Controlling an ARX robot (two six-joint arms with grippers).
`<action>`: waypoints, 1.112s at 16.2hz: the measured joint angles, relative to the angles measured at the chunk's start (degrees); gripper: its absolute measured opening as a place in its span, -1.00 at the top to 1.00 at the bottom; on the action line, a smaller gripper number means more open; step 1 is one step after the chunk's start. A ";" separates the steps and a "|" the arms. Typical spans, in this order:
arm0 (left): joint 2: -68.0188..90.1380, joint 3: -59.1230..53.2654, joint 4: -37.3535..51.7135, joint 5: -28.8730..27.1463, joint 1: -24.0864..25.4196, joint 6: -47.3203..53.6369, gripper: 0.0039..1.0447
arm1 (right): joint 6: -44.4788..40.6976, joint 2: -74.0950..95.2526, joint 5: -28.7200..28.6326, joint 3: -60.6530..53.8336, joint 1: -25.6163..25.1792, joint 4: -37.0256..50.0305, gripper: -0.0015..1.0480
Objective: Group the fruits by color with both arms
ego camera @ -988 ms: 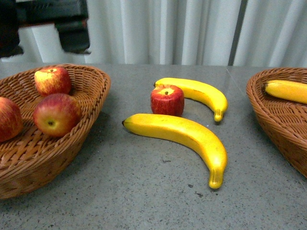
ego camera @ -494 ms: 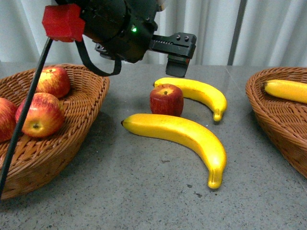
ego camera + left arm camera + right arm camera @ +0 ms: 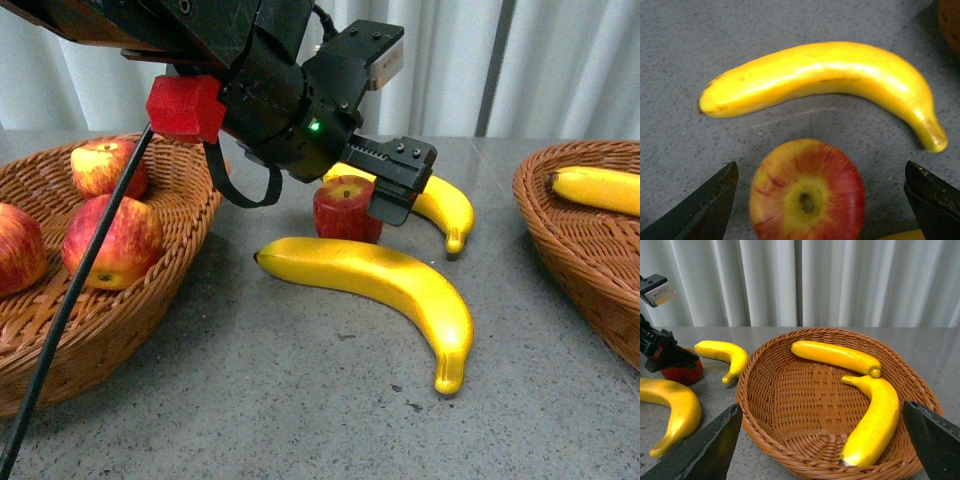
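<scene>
At the middle of the grey speckled stone counter (image 3: 300, 400), a round red apple streaked with yellow (image 3: 347, 208) stands stem-up between two long curved bright yellow bananas. The farther banana (image 3: 420, 195) lies just behind it and the nearer banana (image 3: 375, 283) just in front.

The black left pincer (image 3: 820, 172) hangs over the apple with its jaws spread wide. The left wrist view shows one jaw on each side of the fruit, and neither touches it.

To grasp well, I judge the pincer should sink straight down until the jaws bracket the apple's widest part, then close gently. The skin is glossy and round, so a high or off-centre pinch could squirt it against a banana. Both bananas seem to lie off the closing line, which leaves the jaws room.

The likely goal is the brown wicker basket on the left (image 3: 160, 290), which already holds three similar apples (image 3: 112, 240). The right pincer (image 3: 820, 440), also wide and empty, hangs beside a second brown wicker basket (image 3: 790, 405) holding two bananas (image 3: 835, 356).

The counter is flat and matte. White pleated curtains (image 3: 560, 70) close off the room behind it.
</scene>
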 joint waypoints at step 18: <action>-18.95 -6.86 6.25 -23.30 11.91 -14.10 -0.17 | -0.02 0.00 0.02 0.00 0.00 -0.02 -0.87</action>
